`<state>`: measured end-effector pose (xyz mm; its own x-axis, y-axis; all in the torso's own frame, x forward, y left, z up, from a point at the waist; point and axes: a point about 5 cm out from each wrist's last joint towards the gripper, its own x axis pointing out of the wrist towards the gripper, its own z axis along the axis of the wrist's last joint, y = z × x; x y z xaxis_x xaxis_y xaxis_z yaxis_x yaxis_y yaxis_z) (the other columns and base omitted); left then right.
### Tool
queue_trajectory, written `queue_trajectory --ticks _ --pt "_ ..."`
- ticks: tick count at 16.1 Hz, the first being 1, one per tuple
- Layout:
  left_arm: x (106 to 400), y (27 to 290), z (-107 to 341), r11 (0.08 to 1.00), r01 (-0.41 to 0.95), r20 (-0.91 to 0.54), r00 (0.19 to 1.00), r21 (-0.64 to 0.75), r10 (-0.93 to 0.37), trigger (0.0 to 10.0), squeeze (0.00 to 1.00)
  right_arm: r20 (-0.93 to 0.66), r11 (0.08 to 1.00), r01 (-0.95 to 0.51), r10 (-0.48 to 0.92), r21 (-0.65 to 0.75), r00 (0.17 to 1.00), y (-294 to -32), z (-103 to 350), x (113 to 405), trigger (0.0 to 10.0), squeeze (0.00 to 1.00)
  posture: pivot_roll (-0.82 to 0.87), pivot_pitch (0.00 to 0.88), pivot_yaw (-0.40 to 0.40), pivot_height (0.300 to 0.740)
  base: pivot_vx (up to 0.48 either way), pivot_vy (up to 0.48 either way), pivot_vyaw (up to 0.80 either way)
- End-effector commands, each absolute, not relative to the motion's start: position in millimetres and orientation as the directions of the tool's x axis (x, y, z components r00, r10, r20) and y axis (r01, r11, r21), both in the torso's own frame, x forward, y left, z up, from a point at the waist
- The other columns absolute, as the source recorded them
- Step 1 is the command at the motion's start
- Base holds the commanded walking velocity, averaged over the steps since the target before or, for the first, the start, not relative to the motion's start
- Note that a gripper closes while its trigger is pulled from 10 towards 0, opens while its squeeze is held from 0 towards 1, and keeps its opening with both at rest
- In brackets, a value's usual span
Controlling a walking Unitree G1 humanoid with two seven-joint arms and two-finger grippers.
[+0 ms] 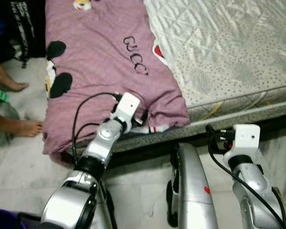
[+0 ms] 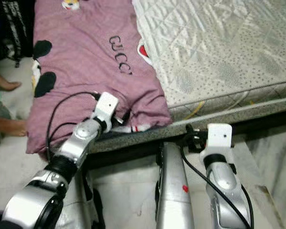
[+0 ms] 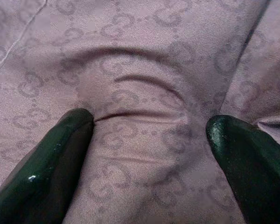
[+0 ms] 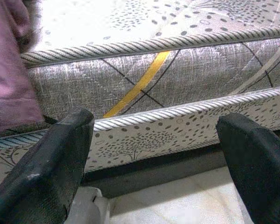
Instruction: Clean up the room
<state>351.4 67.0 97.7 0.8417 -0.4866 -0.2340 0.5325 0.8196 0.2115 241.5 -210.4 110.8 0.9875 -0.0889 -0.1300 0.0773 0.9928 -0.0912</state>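
At the edge of a bare mattress (image 1: 229,52), we see the left gripper (image 3: 149,140) pressed into a mauve blanket (image 1: 100,62) that lies across the mattress's left part and spills over its near edge toward the floor (image 1: 19,167). The wrist view puts the two black fingers (image 3: 46,163) spread wide, their tips resting on the cloth with a raised fold between them; they are parted and not closed on anything. The cloth carries a faint woven monogram pattern, and from the head views we read dark lettering (image 1: 135,56) across the blanket's middle, with black round shapes (image 1: 61,85) near its left border.

The right gripper (image 4: 154,140) hangs lower, off the mattress, in front of its grey quilted side. Its fingers (image 4: 56,158) are likewise wide apart and hold nothing; between them we see the side panel with its corded piping and a yellow stripe (image 4: 140,84), and pale floor below. A corner of the blanket shows at the edge of that view.

Between the two arms stands a silver part of the robot's body (image 1: 193,191); what it is exactly, we cannot quite tell. At the far left, a person's bare feet (image 1: 19,128) rest on the floor beside the hanging blanket.
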Motion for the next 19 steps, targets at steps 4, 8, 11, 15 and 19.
queue_trajectory --ticks 4,8,11,15,19 --pt "300.3 21.0 40.2 0.571 0.791 -0.461 0.6 0.221 -0.654 10.0 0.0 -0.136 0.993 0.085 -0.096 -0.087 0.986 -210.1 112.4 239.2 10.0 0.0 -0.12 0.207 0.03 0.485 0.0 0.0 0.0" --pt "283.0 5.6 48.9 0.494 0.818 -0.348 0.574 0.295 -0.741 10.0 0.0 -0.126 0.994 0.076 -0.086 -0.081 0.988 -207.9 114.4 244.7 10.0 0.0 -0.11 0.202 0.023 0.485 0.0 0.0 0.0" --pt "286.6 13.3 67.7 0.555 0.719 -0.207 0.67 0.418 -0.712 10.0 0.0 -0.123 0.994 0.073 -0.082 -0.077 0.989 -205.7 114.2 246.6 10.0 0.0 -0.1 0.198 0.02 0.485 0.0 0.0 0.0" --pt "285.7 7.7 101.2 0.527 0.683 -0.051 0.633 0.505 -0.772 10.0 0.0 -0.108 0.995 0.075 -0.082 -0.069 0.991 -203.2 115.4 251.6 10.0 0.0 -0.08 0.186 0.021 0.485 0.0 0.0 0.0" --pt "299.0 6.7 132.4 0.626 0.632 0.083 0.671 0.457 -0.737 10.0 0.0 -0.096 0.995 0.076 -0.082 -0.061 0.992 -199.8 116.5 254.4 10.0 0.0 -0.08 0.181 0.029 0.485 0.0 0.0 0.0"
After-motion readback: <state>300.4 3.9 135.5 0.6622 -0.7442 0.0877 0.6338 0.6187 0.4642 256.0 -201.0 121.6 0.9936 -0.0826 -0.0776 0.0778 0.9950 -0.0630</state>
